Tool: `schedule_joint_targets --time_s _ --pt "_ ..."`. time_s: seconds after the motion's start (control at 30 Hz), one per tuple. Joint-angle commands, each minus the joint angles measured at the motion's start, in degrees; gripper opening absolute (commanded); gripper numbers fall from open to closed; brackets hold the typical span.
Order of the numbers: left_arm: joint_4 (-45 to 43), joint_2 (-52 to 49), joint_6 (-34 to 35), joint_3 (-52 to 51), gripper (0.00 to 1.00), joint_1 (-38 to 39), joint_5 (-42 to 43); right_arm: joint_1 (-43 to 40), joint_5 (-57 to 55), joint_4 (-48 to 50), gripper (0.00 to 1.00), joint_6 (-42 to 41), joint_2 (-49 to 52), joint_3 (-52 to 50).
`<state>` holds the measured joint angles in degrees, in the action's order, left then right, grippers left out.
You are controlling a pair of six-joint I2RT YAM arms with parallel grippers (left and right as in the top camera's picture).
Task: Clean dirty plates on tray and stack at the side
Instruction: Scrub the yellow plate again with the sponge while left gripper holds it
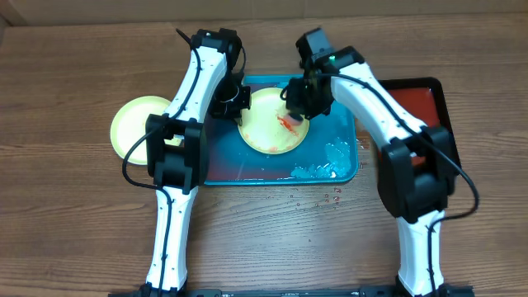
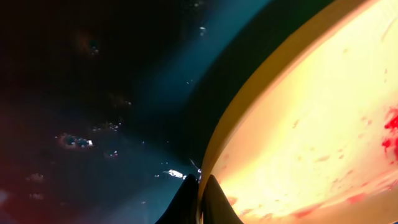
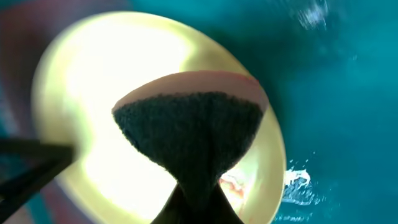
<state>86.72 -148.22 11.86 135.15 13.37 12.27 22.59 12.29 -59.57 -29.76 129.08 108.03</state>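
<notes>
A yellow-green rimmed plate (image 1: 268, 136) with a red smear (image 1: 287, 123) lies tilted on the turquoise tray (image 1: 247, 169). My left gripper (image 1: 238, 99) is shut on its left rim; in the left wrist view the fingers (image 2: 200, 193) pinch the yellow rim of the plate (image 2: 311, 124). My right gripper (image 1: 299, 107) is shut on a dark sponge (image 3: 186, 130) held over the plate (image 3: 93, 93); its fingertips (image 3: 194, 199) are hidden by the sponge. A second yellow-green plate (image 1: 136, 124) lies on the table to the left. The mint-blue rimmed plate is out of view.
Foamy water (image 1: 330, 161) pools in the tray's front right corner, with drops on the wooden table in front. A red tray with a black rim (image 1: 417, 99) lies at the right, behind my right arm.
</notes>
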Motion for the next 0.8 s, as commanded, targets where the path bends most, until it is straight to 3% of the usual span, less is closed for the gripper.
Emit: schedule_joint_targets --time_s 0.0,0.4,0.77 --pt "0.2 -0.6 -2.7 0.3 0.04 0.3 0.9 -0.1 -3.1 -1.0 0.04 -4.2 1.9 -0.2" --pt "-0.3 -0.6 -2.7 0.3 0.04 0.3 0.9 0.0 -5.8 -3.4 0.04 -7.1 3.1 -3.7" --pt "-0.3 -0.6 -2.7 0.3 0.04 1.1 0.9 1.3 3.7 8.2 0.04 -10.8 3.7 -9.8"
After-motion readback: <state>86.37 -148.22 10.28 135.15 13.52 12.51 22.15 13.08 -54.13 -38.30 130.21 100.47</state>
